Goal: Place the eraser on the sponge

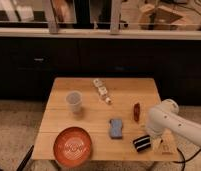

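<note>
A pale wooden bench (pixel 64 90) stands on a speckled floor in front of a long run of dark cabinets, with window frames above them. Near the middle of its front half lies the sponge (pixel 115 128), a small blue-grey soft pad with rounded corners, flat on the wood with nothing on it.

The eraser (pixel 141 143), an oblong black block with two white lengthwise stripes, lies near the sponge, to its right in the view and a little closer to the front edge, apart from it. Just past the eraser, on the side away from the sponge, the white robot arm (pixel 166 117) bends down, and its pincer (pixel 152 142) sits low at the eraser's far end. Whether the pincer is apart, together or clamped on the eraser I cannot tell.

A small dark-red oval thing (pixel 136 111) lies behind and right of the sponge. A round orange plate (pixel 72 144) sits well to the sponge's left at the front edge, a white cup (pixel 74 101) stands behind and left of the sponge, and a small white bottle-like item (pixel 101 89) lies farther back.
</note>
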Robot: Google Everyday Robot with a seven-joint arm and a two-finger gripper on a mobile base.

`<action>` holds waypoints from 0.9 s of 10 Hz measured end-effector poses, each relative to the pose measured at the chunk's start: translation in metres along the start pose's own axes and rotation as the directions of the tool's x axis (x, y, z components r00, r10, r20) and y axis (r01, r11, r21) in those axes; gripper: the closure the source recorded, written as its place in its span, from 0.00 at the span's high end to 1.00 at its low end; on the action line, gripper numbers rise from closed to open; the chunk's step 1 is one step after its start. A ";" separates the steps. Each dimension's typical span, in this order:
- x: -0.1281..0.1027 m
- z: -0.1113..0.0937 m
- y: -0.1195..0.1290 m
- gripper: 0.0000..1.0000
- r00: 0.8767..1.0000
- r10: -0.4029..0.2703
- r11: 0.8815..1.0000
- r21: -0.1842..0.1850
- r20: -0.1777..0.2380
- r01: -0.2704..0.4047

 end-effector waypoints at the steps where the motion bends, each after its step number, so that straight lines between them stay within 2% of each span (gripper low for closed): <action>1: 0.005 0.001 0.003 0.47 0.998 -0.003 0.999 0.046 0.058 0.001; 2: 0.006 0.001 0.002 0.37 0.995 -0.019 0.997 0.074 0.097 0.012; 3: 0.005 0.001 0.000 0.29 0.993 -0.036 0.996 0.084 0.116 0.027; 4: 0.004 0.002 -0.004 0.17 0.987 -0.063 0.995 0.092 0.146 0.050; 5: 0.003 0.004 -0.003 0.07 0.987 -0.076 0.994 0.089 0.141 0.064; 6: 0.003 0.005 -0.004 0.01 0.989 -0.089 0.993 0.085 0.121 0.079; 9: 0.000 0.004 -0.006 0.00 0.988 -0.095 0.993 0.084 0.118 0.086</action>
